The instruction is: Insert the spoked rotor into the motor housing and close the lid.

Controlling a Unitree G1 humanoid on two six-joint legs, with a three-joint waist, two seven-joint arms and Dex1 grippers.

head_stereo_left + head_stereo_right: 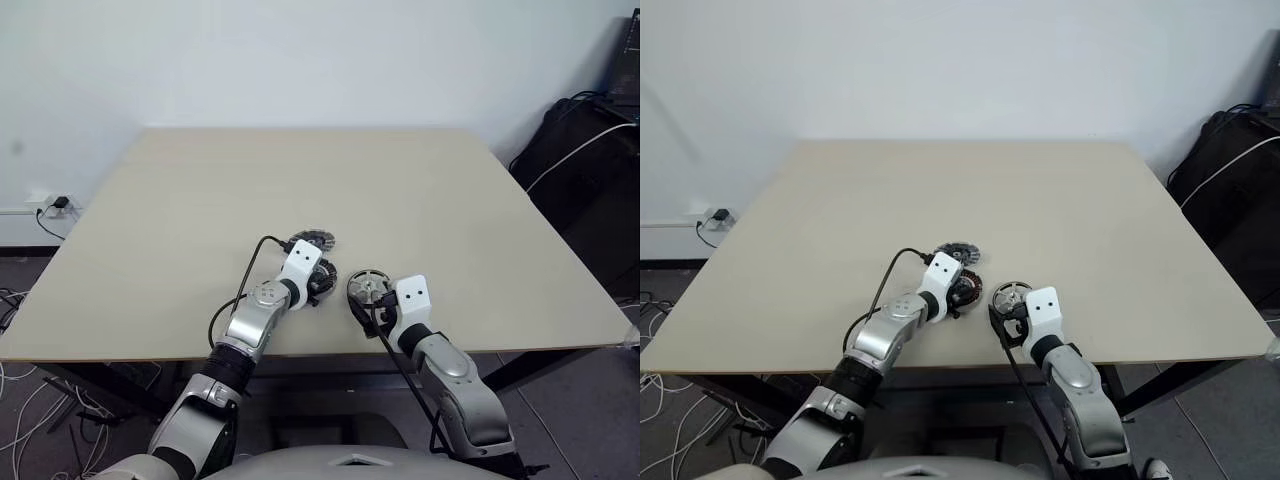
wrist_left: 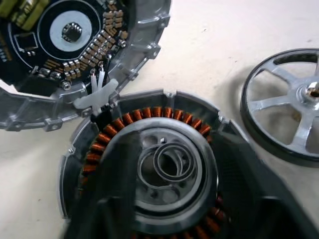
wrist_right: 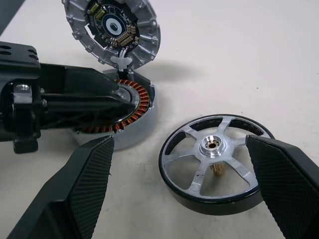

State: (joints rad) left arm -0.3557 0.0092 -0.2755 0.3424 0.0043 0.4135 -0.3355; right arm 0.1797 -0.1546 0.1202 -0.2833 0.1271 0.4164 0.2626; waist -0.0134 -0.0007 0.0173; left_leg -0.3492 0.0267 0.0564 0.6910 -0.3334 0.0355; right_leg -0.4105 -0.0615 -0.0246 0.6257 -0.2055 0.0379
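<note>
The motor housing (image 2: 154, 164), a shallow disc with copper windings around a silver centre, lies near the table's front edge. My left gripper (image 1: 322, 280) hovers right over it, partly open, its fingers (image 2: 102, 199) above the silver centre. The lid (image 2: 75, 40) lies just beyond, circuit-board face up, touching the housing's rim and joined to it by white wires. To the right rests the spoked rotor (image 3: 214, 159), flat on the table. My right gripper (image 3: 184, 194) stands open around its near side, not touching it.
The beige table (image 1: 400, 190) stretches wide beyond the parts, and its front edge (image 1: 300, 355) runs close behind both grippers. Black bags with a white cable (image 1: 590, 150) stand on the floor at the right. Loose cables (image 1: 25, 400) lie on the floor at the left.
</note>
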